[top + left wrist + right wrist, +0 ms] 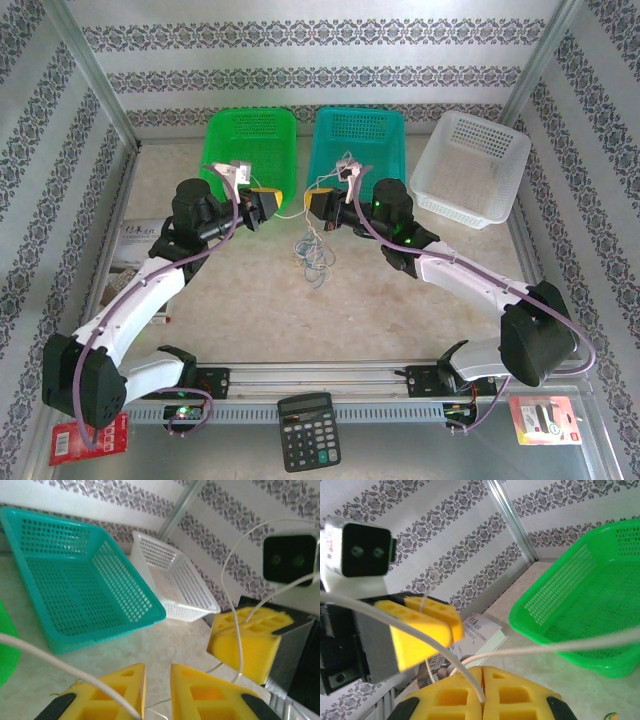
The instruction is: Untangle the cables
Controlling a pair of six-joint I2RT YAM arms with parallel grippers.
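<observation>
R fingers (515, 695) pinched on whitish cable (560, 647), L fingers (200, 695) narrowly parted (slim gap showing bench (175, 645)), curly cables (316, 255) bunched midway btwn them, near teal basket (360, 140).

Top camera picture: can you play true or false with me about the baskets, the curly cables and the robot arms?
1. A green basket, a teal basket and a white basket stand in a row at the far side of the table. True.
2. The tangled cables lie inside the teal basket. False: they lie on the table in front of the baskets, between the two arms.
3. The right arm's jaws are shut on a whitish cable. True.
4. The calculator sits in the white basket. False: it lies at the near edge, between the arm bases.
</observation>
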